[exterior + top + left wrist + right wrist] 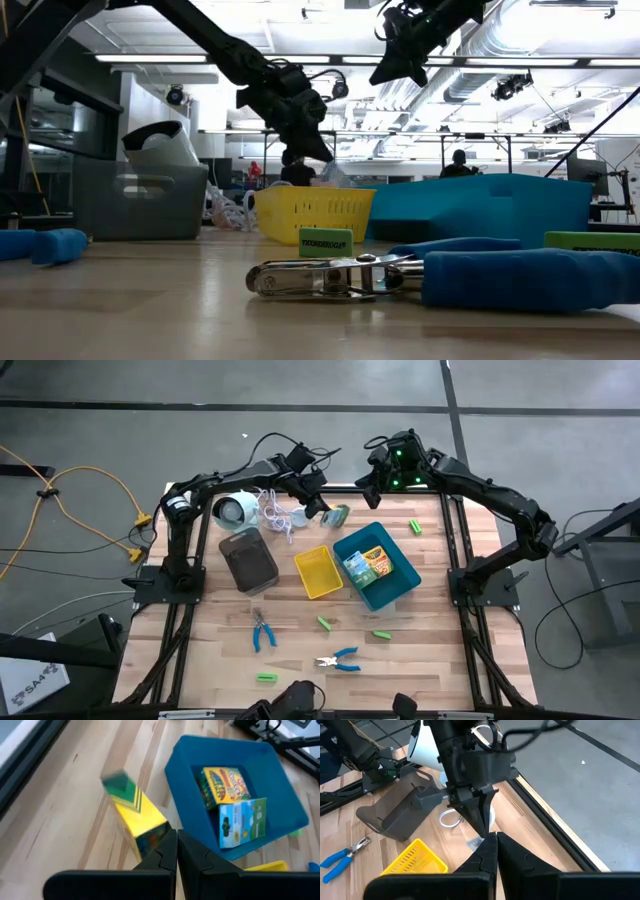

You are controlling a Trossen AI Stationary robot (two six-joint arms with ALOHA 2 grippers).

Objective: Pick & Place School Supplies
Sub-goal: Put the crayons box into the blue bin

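Note:
My left gripper (177, 834) is shut at the near end of a yellow and green printed pack (134, 812). It is at the table's far middle (325, 510), just beyond the blue tray (392, 595). The high view shows the pack (339, 515) beside the fingers. Two more printed packs (235, 807) lie in the blue tray. My right gripper (496, 836) is shut on nothing and hangs high over the table's far edge (372, 472). Green blocks (325, 623) and two blue-handled pliers (338, 660) lie on the near half of the table. My left gripper has the pack by its near end (150, 842), at the fingertips. The fingers slant down from the table's left and far side. They cover the exact place of contact. The pack reaches out ahead of the fingers, tilted, and seems lifted off the wood.
A yellow tray (318, 572) and a grey tray (248, 558) stand left of the blue tray. A white round device with its cord (235, 510) sits at the far left. One green block (414, 526) lies at the far right. Bare wood shows between the trays and the near edge.

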